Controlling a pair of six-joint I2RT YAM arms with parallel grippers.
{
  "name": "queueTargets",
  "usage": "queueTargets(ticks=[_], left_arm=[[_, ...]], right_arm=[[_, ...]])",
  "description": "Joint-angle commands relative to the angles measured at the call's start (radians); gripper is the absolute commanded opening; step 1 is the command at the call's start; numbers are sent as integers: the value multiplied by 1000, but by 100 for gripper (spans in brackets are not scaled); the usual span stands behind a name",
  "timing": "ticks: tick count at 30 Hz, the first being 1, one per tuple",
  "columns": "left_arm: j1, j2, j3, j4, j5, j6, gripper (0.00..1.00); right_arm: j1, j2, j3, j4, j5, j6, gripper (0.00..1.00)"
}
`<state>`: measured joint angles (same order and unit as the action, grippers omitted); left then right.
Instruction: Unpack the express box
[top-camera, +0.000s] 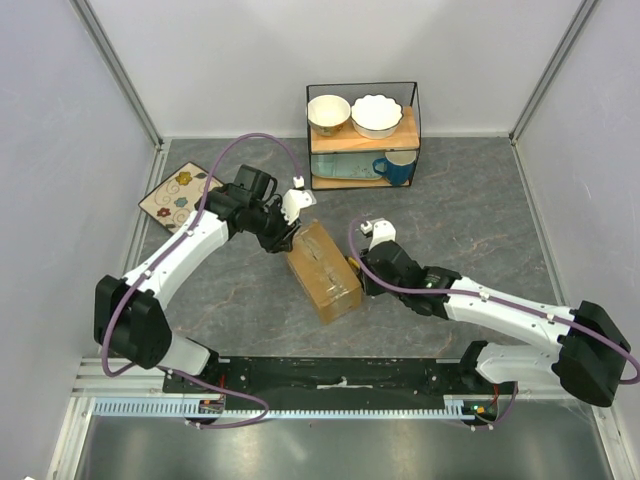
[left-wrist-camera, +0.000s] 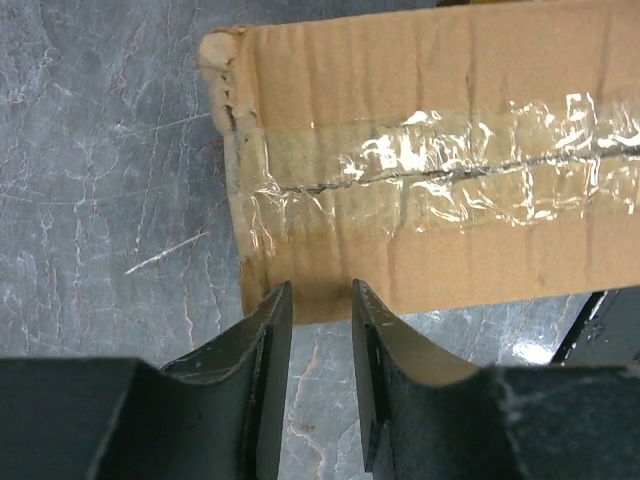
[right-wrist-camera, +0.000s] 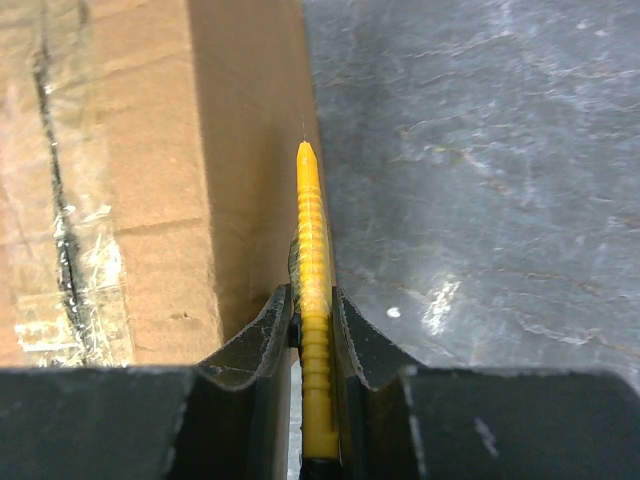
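The express box (top-camera: 322, 272), a brown carton, lies aslant in the middle of the table. Crinkled clear tape (left-wrist-camera: 450, 165) runs along its top seam, with a dark slit down the tape. My left gripper (left-wrist-camera: 320, 300) is open at the box's far end, its tips over the edge of the top face and only table showing between the fingers. My right gripper (right-wrist-camera: 312, 300) is shut on a yellow utility knife (right-wrist-camera: 312, 240). The knife points along the box's right side wall (right-wrist-camera: 250, 150), close beside it. In the top view the right gripper (top-camera: 358, 272) sits against the box's right side.
A black wire shelf (top-camera: 362, 135) stands at the back with two bowls (top-camera: 328, 113) on top and a blue mug (top-camera: 397, 167) below. A flowered square tile (top-camera: 178, 195) lies at the left. Grey walls enclose the marbled table (top-camera: 470, 210).
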<state>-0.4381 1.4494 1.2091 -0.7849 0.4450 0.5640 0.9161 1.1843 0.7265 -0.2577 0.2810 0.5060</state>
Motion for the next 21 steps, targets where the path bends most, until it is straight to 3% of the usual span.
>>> queueTargets(ticks=[1,7,13,17,21], left_arm=[[-4,37,27,-42,76,-13,35],[-2,48,29,-102,133,23,32],[-2,49,18,-286,268,99,31],[-2,-27,-6,-301,261,86,33],[-1,-121,72,-264,207,30,40]], right_arm=[[53,0,-4,26,6,58,0],[58,12,1,12,60,39,0],[55,51,63,-15,96,-20,0],[40,6,119,-72,122,-55,0],[14,-80,178,-159,135,-98,0]])
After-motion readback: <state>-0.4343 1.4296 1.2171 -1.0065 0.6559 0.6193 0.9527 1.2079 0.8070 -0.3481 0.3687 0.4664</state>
